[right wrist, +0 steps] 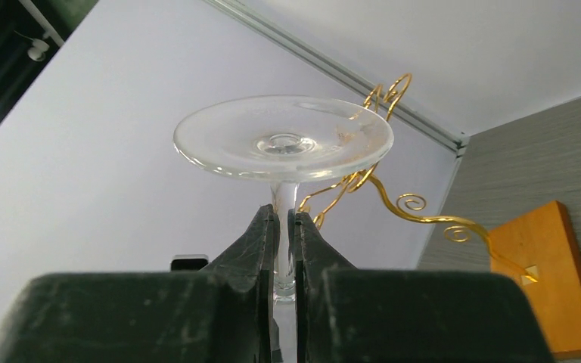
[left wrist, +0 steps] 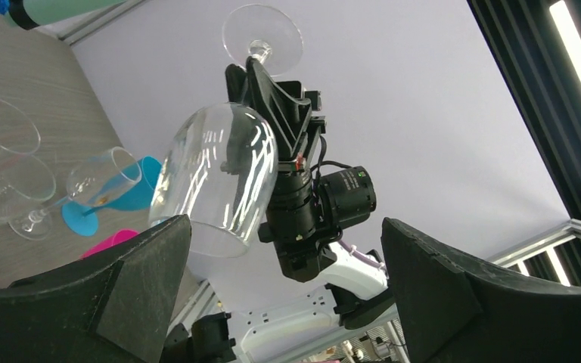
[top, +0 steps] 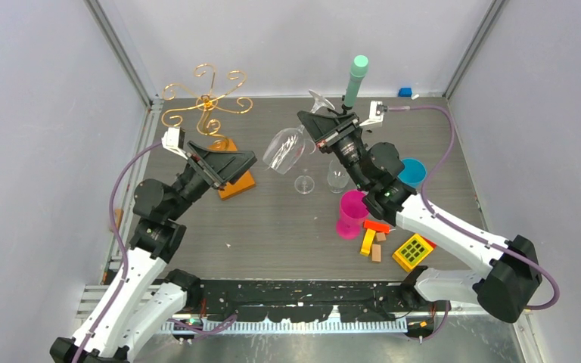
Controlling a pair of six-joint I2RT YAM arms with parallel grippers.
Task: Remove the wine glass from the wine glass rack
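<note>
The wine glass [top: 286, 149] is clear and hangs tilted in the air over the middle of the table, foot up and bowl down-left. My right gripper [top: 325, 125] is shut on its stem; the right wrist view shows the jaws [right wrist: 284, 219] pinching the stem just below the foot [right wrist: 284, 140]. The glass is apart from the gold wire rack [top: 206, 100], which stands at the back left on its orange base [top: 240, 185]. My left gripper [top: 223, 162] is open and empty over that base. The left wrist view [left wrist: 284, 249] looks at the held glass [left wrist: 219, 178].
Two other clear glasses [top: 303, 184] [top: 337, 178] are on the table under the right arm. A pink cup [top: 350, 214], a blue cup [top: 412, 172], wooden blocks [top: 374, 238] and a yellow grid toy [top: 413, 251] lie at the right. A mint-green cylinder [top: 356, 79] stands at the back.
</note>
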